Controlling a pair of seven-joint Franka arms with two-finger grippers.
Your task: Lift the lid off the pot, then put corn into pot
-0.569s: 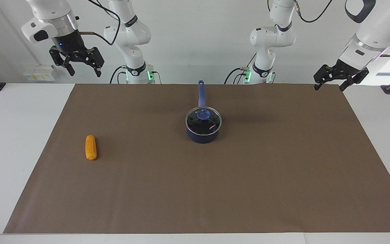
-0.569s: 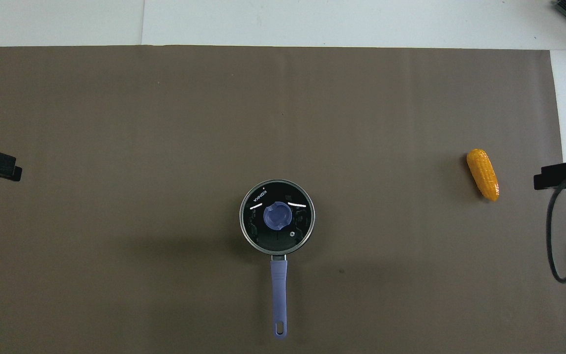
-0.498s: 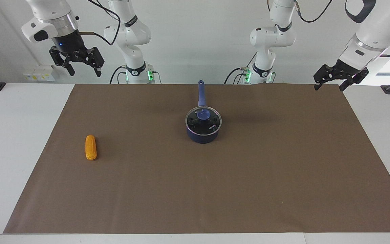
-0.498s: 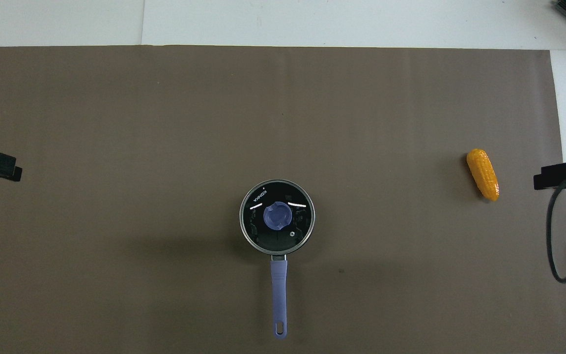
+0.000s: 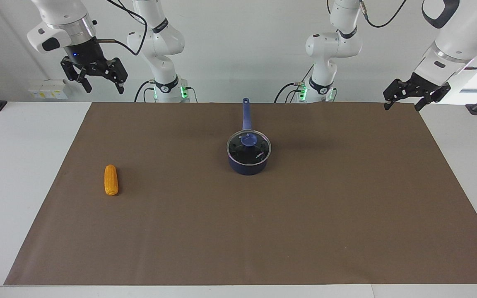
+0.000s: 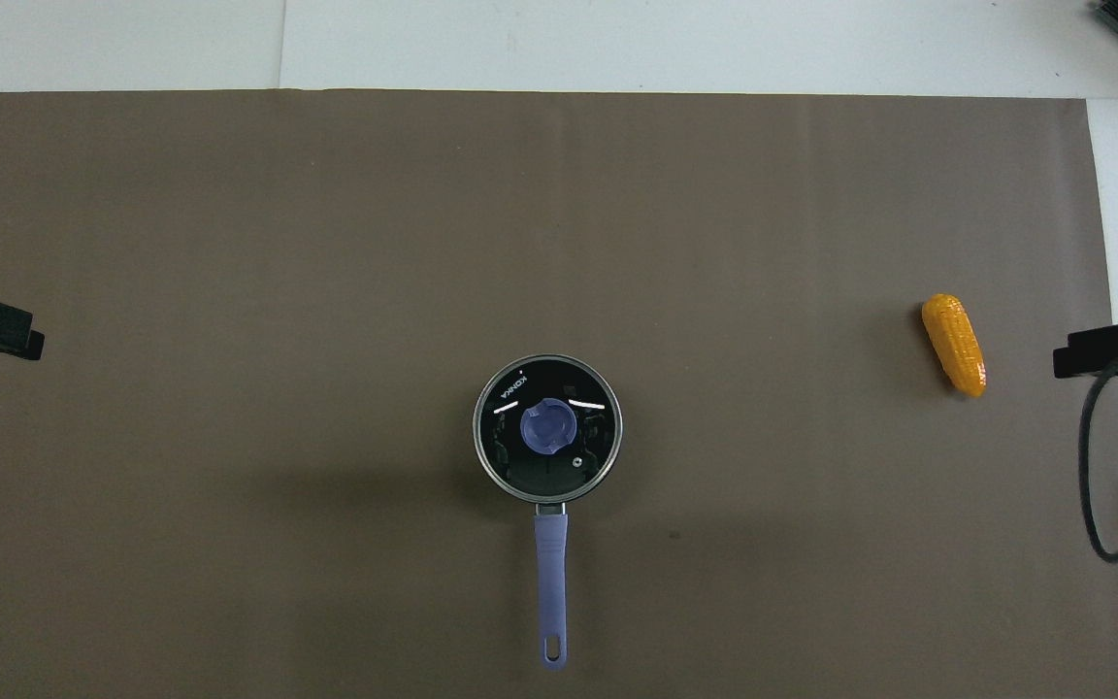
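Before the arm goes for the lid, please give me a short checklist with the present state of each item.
1. The lid sits flat on the pot: ok.
2. Blue knob uncovered, free to grasp: ok.
3. Left gripper jaws open, raised at its end of the brown mat: ok.
4. Right gripper jaws open, empty: ok.
5. The corn lies free on the mat, toward the right arm's end: ok.
6. Pot empty inside: cannot tell.

White table (image 5: 23,165) under brown mat (image 5: 304,227) with pot (image 5: 248,164), corn (image 5: 111,180)
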